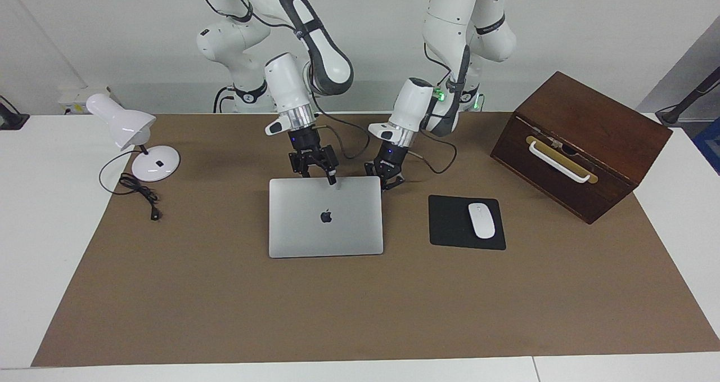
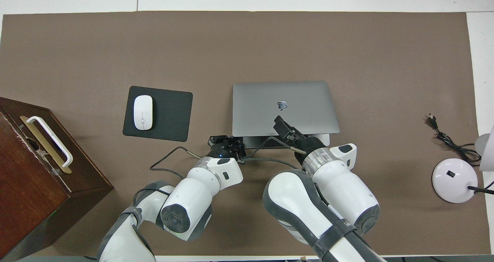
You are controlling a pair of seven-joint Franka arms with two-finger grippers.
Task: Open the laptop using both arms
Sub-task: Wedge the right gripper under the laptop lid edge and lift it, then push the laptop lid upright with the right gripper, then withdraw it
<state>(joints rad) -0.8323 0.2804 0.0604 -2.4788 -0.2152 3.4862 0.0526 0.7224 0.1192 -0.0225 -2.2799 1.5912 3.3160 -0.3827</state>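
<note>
The silver-grey laptop [image 1: 326, 230] [image 2: 301, 100] lies in the middle of the brown mat, apple logo up. Its lid is raised a little along the edge nearer to the robots, and a strip of the base [image 2: 322, 139] shows under that edge. My right gripper [image 1: 319, 177] [image 2: 283, 127] is at the middle of this raised edge, fingers spread, with one fingertip [image 1: 333, 181] over the lid. My left gripper [image 1: 388, 184] [image 2: 231, 141] is shut, low at the laptop's corner nearer to the robots, toward the left arm's end.
A black mouse pad [image 1: 450, 224] with a white mouse [image 1: 481, 220] lies beside the laptop toward the left arm's end, and a brown wooden box [image 1: 579, 140] stands past it. A white desk lamp [image 1: 135, 140] and its cable [image 1: 138, 193] are at the right arm's end.
</note>
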